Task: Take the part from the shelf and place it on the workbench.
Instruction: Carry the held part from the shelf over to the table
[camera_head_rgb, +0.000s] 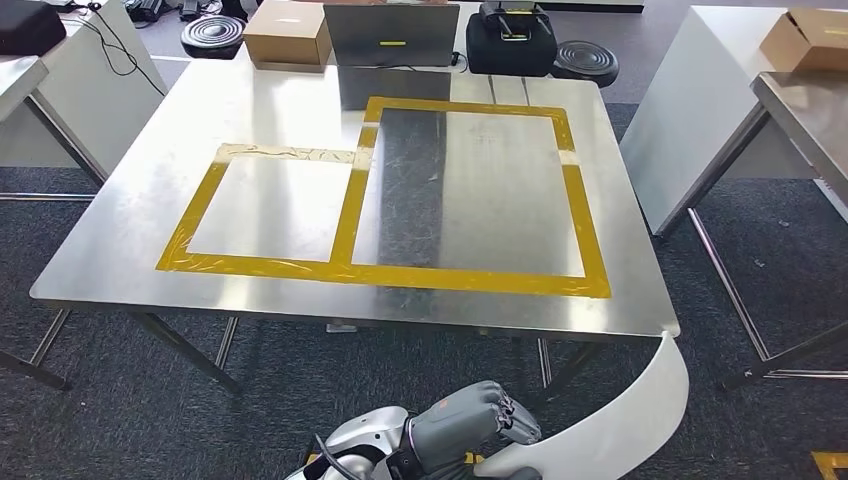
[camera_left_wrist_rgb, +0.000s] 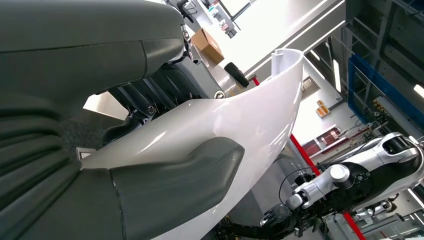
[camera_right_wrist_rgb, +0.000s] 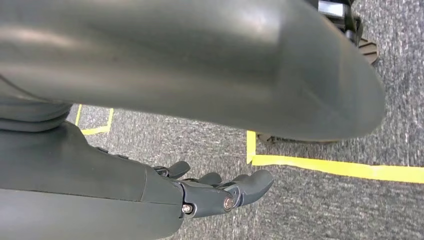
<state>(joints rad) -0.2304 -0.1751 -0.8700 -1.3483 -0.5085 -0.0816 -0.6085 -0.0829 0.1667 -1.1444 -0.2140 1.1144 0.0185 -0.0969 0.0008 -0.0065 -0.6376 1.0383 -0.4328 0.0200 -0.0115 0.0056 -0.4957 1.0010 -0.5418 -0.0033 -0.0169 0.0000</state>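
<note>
A long, curved white part (camera_head_rgb: 630, 420) sticks out low in the head view, its far tip just off the workbench's near right corner. My left hand (camera_head_rgb: 470, 420) grips its lower end; in the left wrist view the thumb (camera_left_wrist_rgb: 175, 185) presses on the white part (camera_left_wrist_rgb: 260, 120) with the darker fingers behind it. The steel workbench (camera_head_rgb: 130, 250) lies ahead, marked with two yellow tape rectangles (camera_head_rgb: 380, 272). My right hand (camera_right_wrist_rgb: 220, 192) hangs over the grey carpet with its fingers loosely extended and nothing in them.
A cardboard box (camera_head_rgb: 288, 32), a laptop (camera_head_rgb: 392, 35) and a black case (camera_head_rgb: 510, 40) sit at the workbench's far edge. More tables stand at left (camera_head_rgb: 60, 90) and right (camera_head_rgb: 800, 110). Yellow floor tape (camera_right_wrist_rgb: 340, 167) runs under my right hand. Another robot (camera_left_wrist_rgb: 360, 175) stands nearby.
</note>
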